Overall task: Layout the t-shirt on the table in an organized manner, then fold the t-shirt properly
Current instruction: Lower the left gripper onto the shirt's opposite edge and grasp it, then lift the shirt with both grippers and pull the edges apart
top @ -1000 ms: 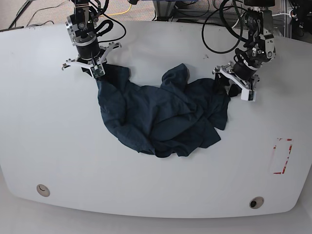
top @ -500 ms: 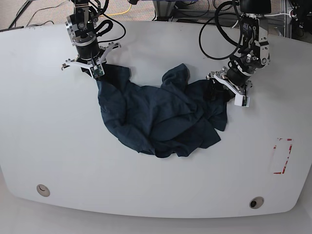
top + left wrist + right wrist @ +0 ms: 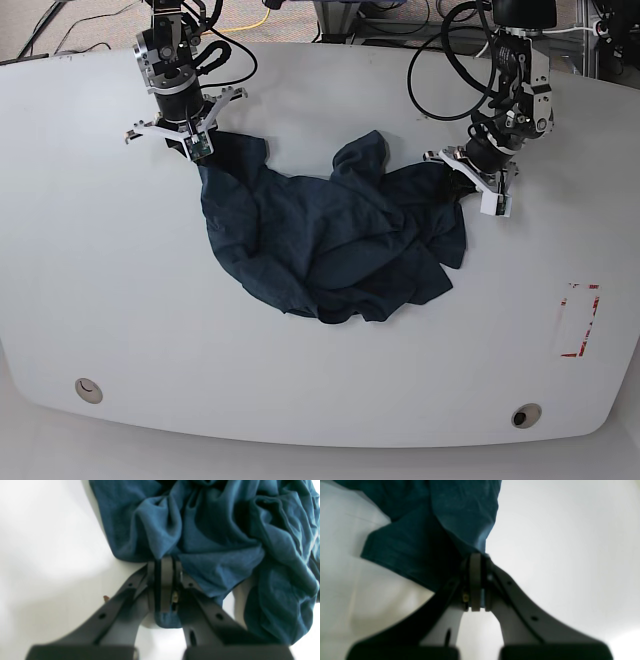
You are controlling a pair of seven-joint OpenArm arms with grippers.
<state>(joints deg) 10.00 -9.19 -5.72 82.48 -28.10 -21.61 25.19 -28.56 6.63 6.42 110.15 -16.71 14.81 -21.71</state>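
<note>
White desk (image 3: 110,280) with rounded corners, filling most of the base view; two round grommet holes near the lower edge (image 3: 88,390) (image 3: 525,415) and a red dashed rectangle mark (image 3: 577,320) toward the lower right. Cables (image 3: 440,70) trailing over the far edge at the top of the frame. Dark navy-teal t-shirt (image 3: 330,240) crumpled in a wrinkled heap at the middle of the desk, sagging in an arc between the two arms, not laid flat. Right gripper (image 3: 197,148) at the upper left of the base view, jaws clenched on the upper-left corner of the cloth; in the right wrist view, fabric (image 3: 440,525) pinched between the closed jaws (image 3: 475,580), white desk to either side. Left gripper (image 3: 470,180) at the upper right of the base view, jaws clamped on the right-hand edge of the shirt; in the left wrist view, a fold of blue fabric (image 3: 205,530) gripped between the closed jaws (image 3: 165,580), a small tab of cloth poking out below them, folds bunched across the upper right of that frame.
</note>
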